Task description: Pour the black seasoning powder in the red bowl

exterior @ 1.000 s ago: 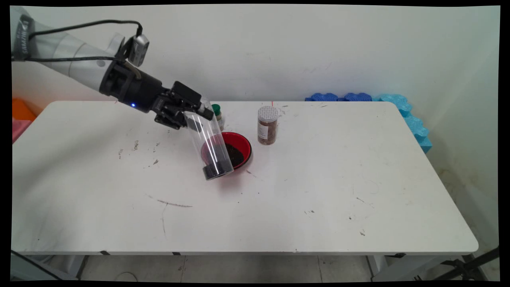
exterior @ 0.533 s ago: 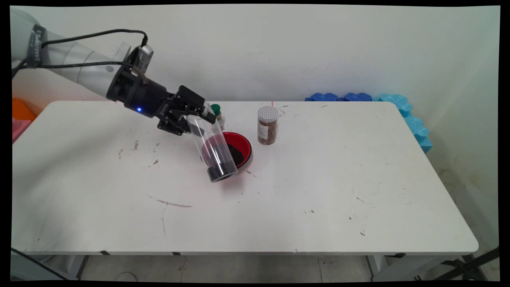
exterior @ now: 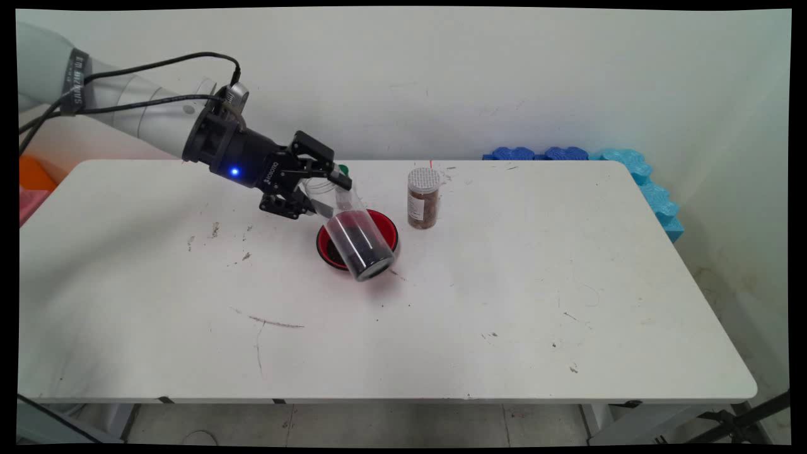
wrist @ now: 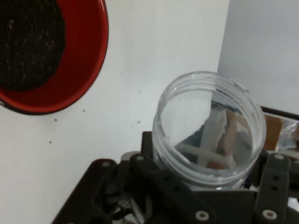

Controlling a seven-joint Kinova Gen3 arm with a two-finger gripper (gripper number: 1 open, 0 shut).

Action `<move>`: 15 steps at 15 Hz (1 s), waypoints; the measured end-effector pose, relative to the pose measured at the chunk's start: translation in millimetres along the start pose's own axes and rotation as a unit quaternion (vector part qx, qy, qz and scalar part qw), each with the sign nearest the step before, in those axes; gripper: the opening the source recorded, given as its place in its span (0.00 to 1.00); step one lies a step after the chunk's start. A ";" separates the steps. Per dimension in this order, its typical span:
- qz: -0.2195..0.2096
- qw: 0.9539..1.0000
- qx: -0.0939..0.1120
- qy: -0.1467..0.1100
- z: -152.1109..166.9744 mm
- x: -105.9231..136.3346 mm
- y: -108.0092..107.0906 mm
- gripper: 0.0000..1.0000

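The white table (exterior: 504, 302) carries everything, with the red bowl (exterior: 389, 228) sitting left of its middle. The white arm (exterior: 145, 113) reaches in from the bowl's upper left. A row of blue foam pieces (exterior: 567, 153) lies against the wall, well to the bowl's right and behind it.

The gripper (exterior: 331, 195) hangs just behind and left of the bowl, its fingers clamped across a clear plastic jar (exterior: 356, 243) close to the open mouth. The jar is tilted. Its mouth is up by the fingers, and its closed end, dark with granules, is low over the bowl's near rim. How high it sits above the rim cannot be told. The hand view looks straight at the jar's open mouth, with the bowl and its dark contents off to one side.

A spice jar (exterior: 423, 198) with a perforated white lid and brown contents stands just to the bowl's right. A small green-capped bottle (exterior: 342, 169) peeps out behind the gripper.

With the weight at the far end from the fingers, this hold probably needs firm pressure and slow wrist turns, or the jar may pivot.
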 end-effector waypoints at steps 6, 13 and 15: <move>-0.077 0.997 -0.018 0.002 3.4 2.4 -1.6 0.00; -0.145 0.989 -0.038 -0.017 5.0 0.1 -2.2 0.00; -0.166 0.985 -0.047 -0.021 4.8 0.3 -1.7 0.00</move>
